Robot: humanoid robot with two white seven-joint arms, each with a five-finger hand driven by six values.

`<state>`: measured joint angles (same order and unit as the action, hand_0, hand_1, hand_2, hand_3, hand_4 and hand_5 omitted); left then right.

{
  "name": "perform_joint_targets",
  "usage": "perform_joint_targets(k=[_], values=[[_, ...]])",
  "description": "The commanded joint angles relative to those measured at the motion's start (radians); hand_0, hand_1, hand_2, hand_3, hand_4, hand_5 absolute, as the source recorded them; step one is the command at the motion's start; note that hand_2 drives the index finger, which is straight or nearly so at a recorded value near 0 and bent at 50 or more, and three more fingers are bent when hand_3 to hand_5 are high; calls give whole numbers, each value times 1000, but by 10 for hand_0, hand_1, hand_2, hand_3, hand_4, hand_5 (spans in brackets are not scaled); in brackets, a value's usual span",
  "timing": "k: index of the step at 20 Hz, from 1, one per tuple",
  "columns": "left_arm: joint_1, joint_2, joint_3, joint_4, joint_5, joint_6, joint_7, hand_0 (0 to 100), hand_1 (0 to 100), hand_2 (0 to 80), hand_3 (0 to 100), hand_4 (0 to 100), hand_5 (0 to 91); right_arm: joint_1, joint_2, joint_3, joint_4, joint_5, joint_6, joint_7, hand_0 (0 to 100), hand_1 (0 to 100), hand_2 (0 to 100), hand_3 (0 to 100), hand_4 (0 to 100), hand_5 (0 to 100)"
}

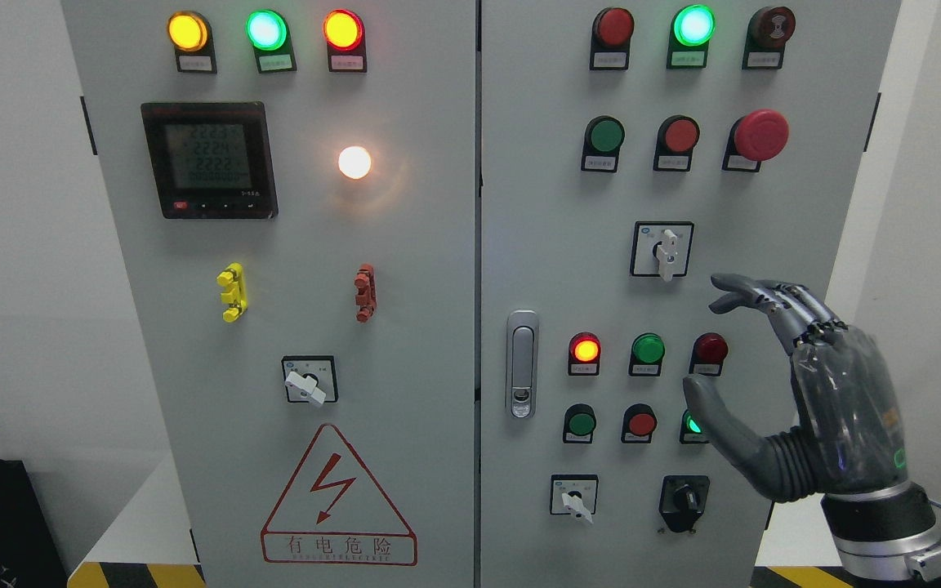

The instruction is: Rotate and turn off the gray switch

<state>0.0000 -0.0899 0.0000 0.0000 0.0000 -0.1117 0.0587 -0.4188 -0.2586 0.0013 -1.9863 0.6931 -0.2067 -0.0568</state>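
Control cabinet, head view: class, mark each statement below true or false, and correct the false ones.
1. The right hand is gripping a switch. False: it hovers open in front of the panel, holding nothing.
2. The white lamp beside the meter is lit. True.
3. The upper white-handled switch on the right door points straight down. True.
4. The big red mushroom button is on the left door. False: it is on the right door.
5. The hazard triangle is on the right door. False: left door.

Bright even light, sharp focus; white lamp [354, 162] flares on cabinet [421, 343].
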Motion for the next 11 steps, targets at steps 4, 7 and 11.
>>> perform_joint_targets(k=[4, 7, 11], values=[[-9, -1, 8, -25, 20, 0, 0, 120, 389, 0, 0, 0, 0, 5, -68, -20, -37, -6, 0, 28, 265, 168, 117, 144, 17, 0], [-9, 1, 8, -25, 20, 0, 0, 120, 389, 0, 0, 0, 0, 6, -68, -20, -37, -7, 0, 29, 259, 172, 116, 142, 16, 0], [-9, 1, 8, -25, 20, 0, 0, 120, 389, 0, 0, 0, 0, 26, -68, -20, -37, -6, -2, 29, 251, 186, 130, 160, 24, 0]])
